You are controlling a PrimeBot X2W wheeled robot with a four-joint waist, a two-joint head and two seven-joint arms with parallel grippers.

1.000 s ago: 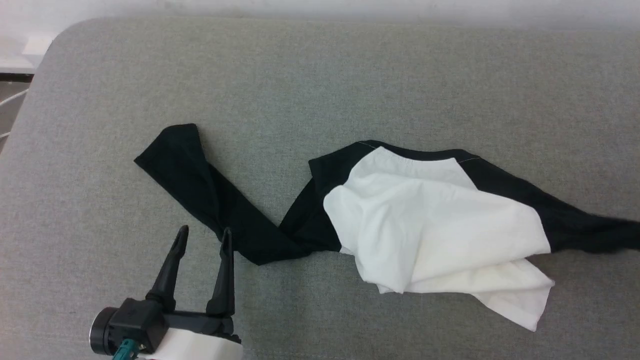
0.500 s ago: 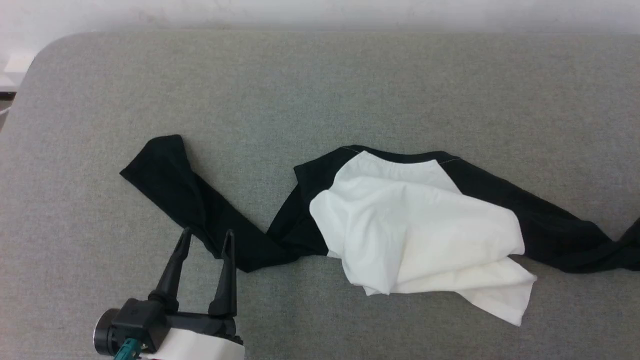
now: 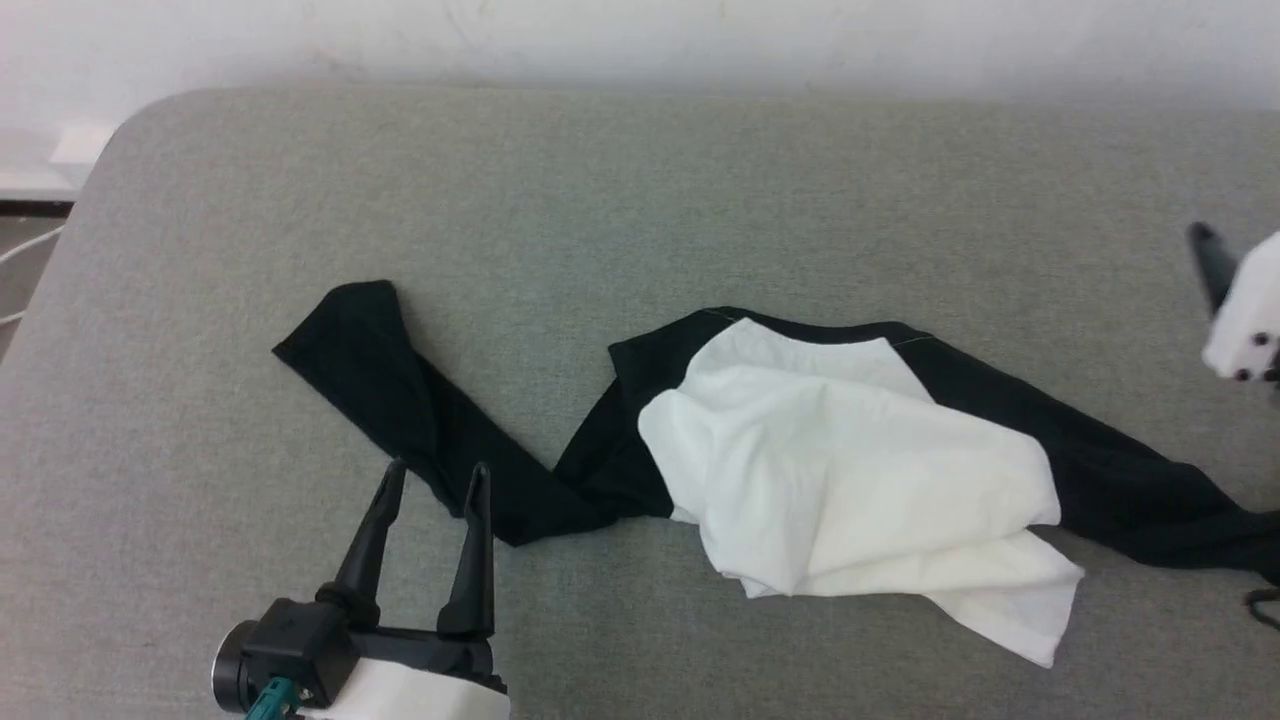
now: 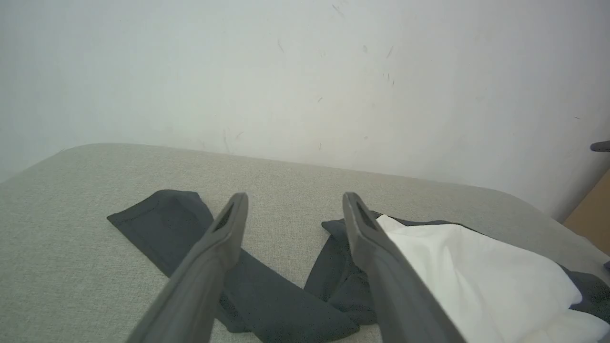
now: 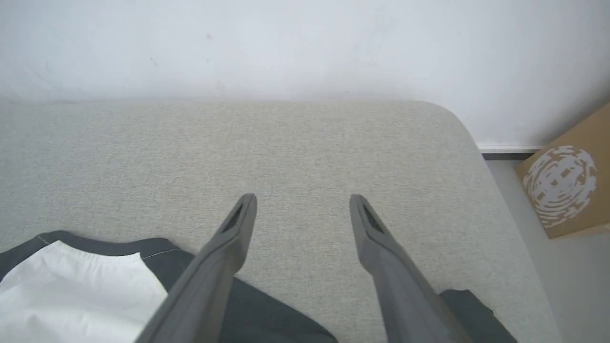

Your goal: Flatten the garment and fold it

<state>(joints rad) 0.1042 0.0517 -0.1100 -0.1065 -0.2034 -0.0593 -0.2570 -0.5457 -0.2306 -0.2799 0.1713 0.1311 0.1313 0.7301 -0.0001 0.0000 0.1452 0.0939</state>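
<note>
Far left: rounded corner of the grey cushion, a pale wall behind it. The garment lies across the cushion's middle, not flat.

Left sleeve: thrown out toward the far left, cuff end away from me, lying fairly flat. It kinks sharply where it turns back toward the shoulder.

My left claw: fingers apart, nothing between them, tips at the sleeve's near edge just beside the kink. In the left wrist view the sleeve passes below the fingers. I cannot tell whether the tips touch cloth.

Centre: white body bunched and doubled over itself, one corner trailing toward the near right. A black neck edge shows along its far side.

Right: right sleeve runs out to the frame's edge, rumpled near its end. My right claw: fingers apart and empty, pointing over bare cushion beyond the sleeve, which crosses beneath the finger roots. A cardboard box stands on the floor past the cushion's end.

Reading: this is the flattening step, sleeves first; no fold has begun. Next I would pinch the left sleeve low near the kink and draw it outward until it runs straight. Then the doubled body needs pulling open toward me. The cloth is thin on a soft surface, so the pinch must be shallow. A hard drag would likely shift the whole shirt.
</note>
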